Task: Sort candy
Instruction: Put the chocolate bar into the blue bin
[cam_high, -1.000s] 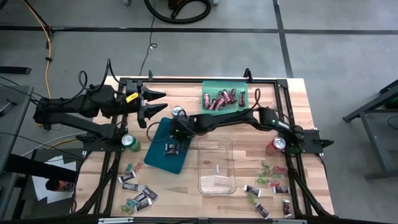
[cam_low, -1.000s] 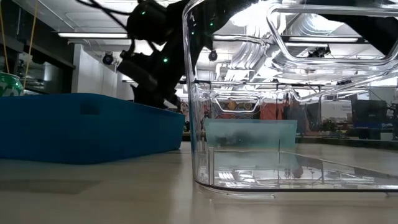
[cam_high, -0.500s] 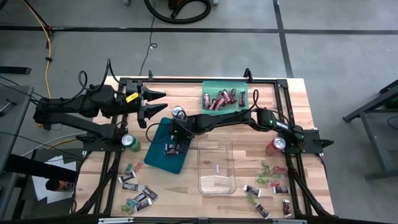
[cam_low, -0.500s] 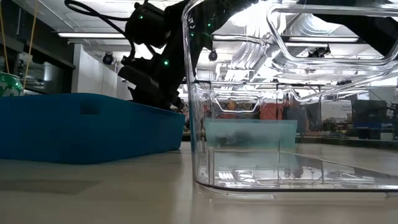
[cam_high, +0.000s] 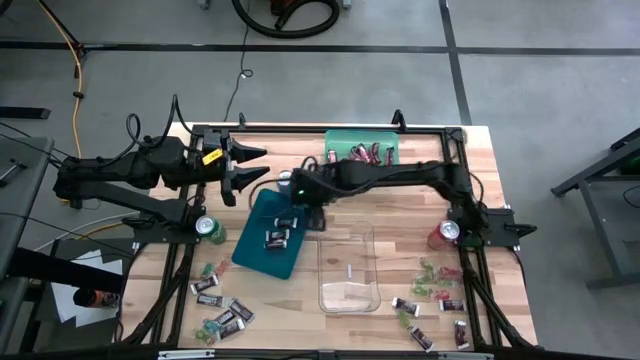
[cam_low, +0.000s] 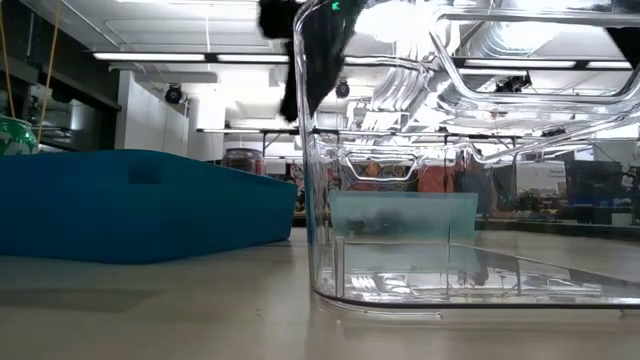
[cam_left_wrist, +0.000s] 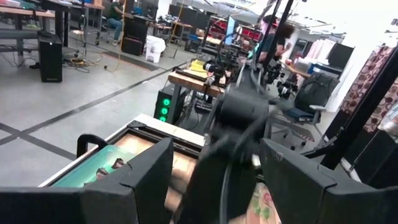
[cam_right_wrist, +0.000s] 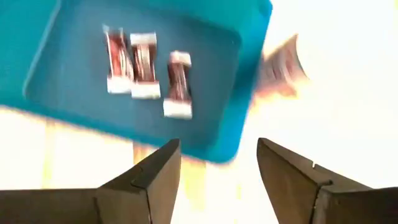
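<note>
Three dark brown mini candy bars (cam_right_wrist: 145, 68) are lying side by side in the blue rectangular plastic tray (cam_high: 258, 240). The right gripper (cam_high: 312, 212) is hovering above that tray's edge nearest the clear plastic bin (cam_high: 347, 266), its fingers spread apart and holding nothing. A second ago it was lower, down inside the tray with fingers closed; now it is lifted and drawn back toward the green tray (cam_high: 346, 140) of dark red bars (cam_high: 362, 153), too overlapped to count. The left gripper (cam_high: 246, 167) is waiting wide open near the table's far left corner. More sweets are scattered in two loose groups (cam_high: 220, 308) (cam_high: 432, 300) at the near edge.
</note>
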